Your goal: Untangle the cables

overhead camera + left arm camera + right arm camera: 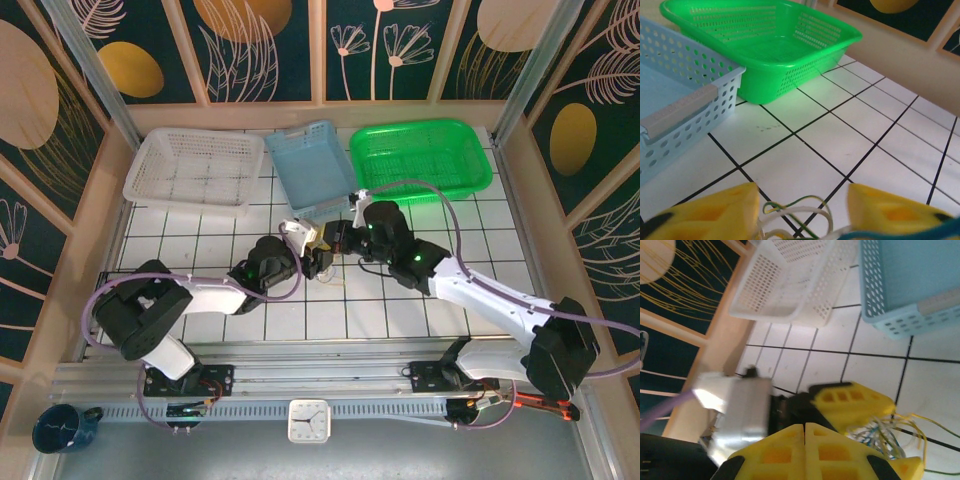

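The cables (801,219) are thin white, yellow-green and blue loops up in the air above the tiled table between the yellow fingers (710,215) of my left gripper (802,216). Its jaws stand apart on either side of the loops, not pinching them. In the right wrist view the same tangle of cables (879,434) lies just right of my right gripper (805,429), whose two fingers are pressed together. No wire shows between them. One left finger (850,400) is close in front. From above, my left gripper (314,262) and right gripper (336,240) meet at mid-table.
Three baskets stand along the back: a white basket (190,170), a blue basket (310,165) and a green basket (420,160). The blue basket (675,100) and green basket (765,45) are close ahead of the left wrist. Wooden walls enclose the table.
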Motion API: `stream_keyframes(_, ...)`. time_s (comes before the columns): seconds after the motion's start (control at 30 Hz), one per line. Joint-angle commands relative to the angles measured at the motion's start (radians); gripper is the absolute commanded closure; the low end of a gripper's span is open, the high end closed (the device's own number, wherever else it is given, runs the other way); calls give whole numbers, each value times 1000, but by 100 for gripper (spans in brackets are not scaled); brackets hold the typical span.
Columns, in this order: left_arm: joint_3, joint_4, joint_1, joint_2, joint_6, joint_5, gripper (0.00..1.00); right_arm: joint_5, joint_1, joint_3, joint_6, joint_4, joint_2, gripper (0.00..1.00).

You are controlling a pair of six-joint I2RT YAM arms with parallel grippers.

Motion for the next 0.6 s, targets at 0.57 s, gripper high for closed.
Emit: stream_keyframes(0.57, -177, 121, -6, 11, -81, 16, 70, -75, -166, 186, 35, 52, -135, 100)
